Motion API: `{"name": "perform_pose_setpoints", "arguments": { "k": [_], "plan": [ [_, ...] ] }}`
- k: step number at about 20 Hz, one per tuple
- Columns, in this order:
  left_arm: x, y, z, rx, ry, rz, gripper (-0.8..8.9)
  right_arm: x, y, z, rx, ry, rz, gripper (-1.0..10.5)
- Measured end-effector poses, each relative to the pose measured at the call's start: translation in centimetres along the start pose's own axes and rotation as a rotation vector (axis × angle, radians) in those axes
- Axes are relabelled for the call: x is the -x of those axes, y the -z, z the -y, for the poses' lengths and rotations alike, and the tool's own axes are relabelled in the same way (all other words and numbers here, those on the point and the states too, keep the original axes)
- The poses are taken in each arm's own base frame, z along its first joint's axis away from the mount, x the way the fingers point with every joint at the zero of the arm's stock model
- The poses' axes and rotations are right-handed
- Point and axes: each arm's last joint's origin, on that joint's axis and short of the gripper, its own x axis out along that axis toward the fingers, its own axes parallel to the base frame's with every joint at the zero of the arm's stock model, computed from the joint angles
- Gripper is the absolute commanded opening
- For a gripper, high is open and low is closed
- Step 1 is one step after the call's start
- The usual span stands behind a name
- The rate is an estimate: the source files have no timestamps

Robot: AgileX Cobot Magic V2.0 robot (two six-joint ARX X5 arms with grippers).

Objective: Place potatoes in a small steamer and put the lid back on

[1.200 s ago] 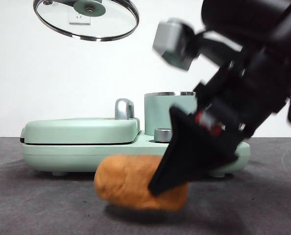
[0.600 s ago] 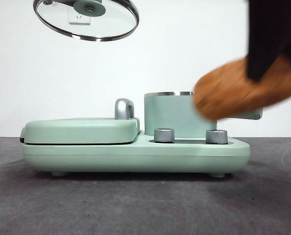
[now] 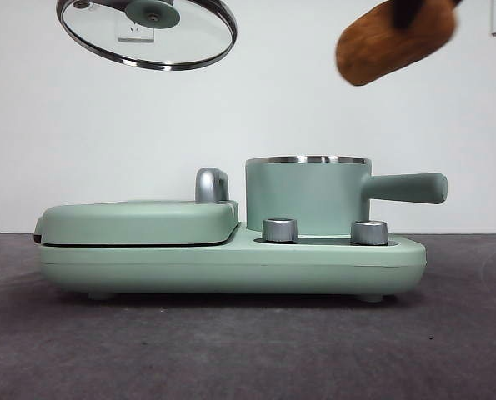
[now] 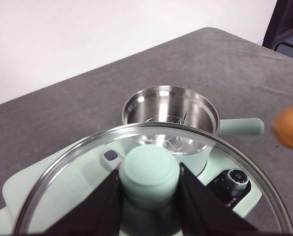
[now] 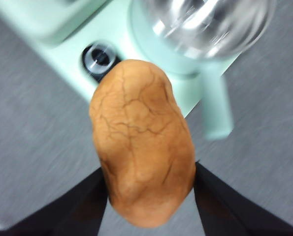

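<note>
Grey felt-like tabletop [image 3: 248, 350] carries a flat mint-green cooker base [image 3: 231, 265] with two steel dials, and on it stand a mint-green hinged griddle cover [image 3: 139, 222] and, beside that, the small mint-green cylindrical steamer pot with a shiny steel rim [image 3: 306, 196]. The pot is open, its steel inside bare in the left wrist view [image 4: 168, 118], and nothing sits between its mouth and the objects held above it.

The orange-brown, cracked, bread-like potato lump [image 3: 393, 37] hangs high in the air, up and off toward the handle side of the pot, well apart from the rim. The right gripper [image 5: 148, 196] is clenched on it, one black jaw pressed to each flank. The front view shows only a dark sliver of that gripper at the top edge, and the lump is blurred there. In the left wrist view it is a smeared orange patch at the frame's edge.

The round clear glass lid with a steel rim [image 3: 147, 33] floats above the griddle side, cut off at the top, tilted. The left gripper [image 4: 149, 196] clasps its mint-green knob [image 4: 149, 172].

The potato's long axis slants, its lower end toward the pot. The pot's straight handle [image 3: 406, 187] points away from the griddle.
</note>
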Motion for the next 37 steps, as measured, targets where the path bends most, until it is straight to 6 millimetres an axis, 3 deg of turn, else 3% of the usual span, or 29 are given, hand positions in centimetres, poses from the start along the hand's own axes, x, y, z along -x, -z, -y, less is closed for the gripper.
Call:
{"name": "perform_pose_setpoints", "arguments": {
  "k": [2, 7, 16, 24, 34, 37],
  "plan": [
    [0.0, 0.0, -0.1, 0.001, -0.003, 0.0, 0.13, -0.9, -1.6, 0.7, 0.001, 0.016, 0.015, 2.3],
    [0.0, 0.0, -0.1, 0.001, -0.003, 0.0, 0.13, -5.4, -6.1, 3.3, -0.027, 0.029, 0.081, 2.3],
    [0.0, 0.1, -0.5, 0.007, -0.025, -0.002, 0.13, -13.8, -7.9, 6.6, -0.05, 0.008, 0.083, 2.3],
    [-0.7, 0.2, -0.7, 0.008, -0.027, -0.003, 0.13, -16.1, -8.0, 6.4, -0.042, -0.069, 0.06, 2.3],
    [-0.7, 0.2, -0.8, 0.008, -0.028, -0.001, 0.13, -17.5, -7.9, 6.4, -0.044, -0.075, 0.034, 2.4],
    [-0.7, 0.2, -0.8, 0.008, -0.028, -0.001, 0.13, -17.5, -7.9, 6.4, -0.044, -0.075, 0.037, 3.4]
  ]
}}
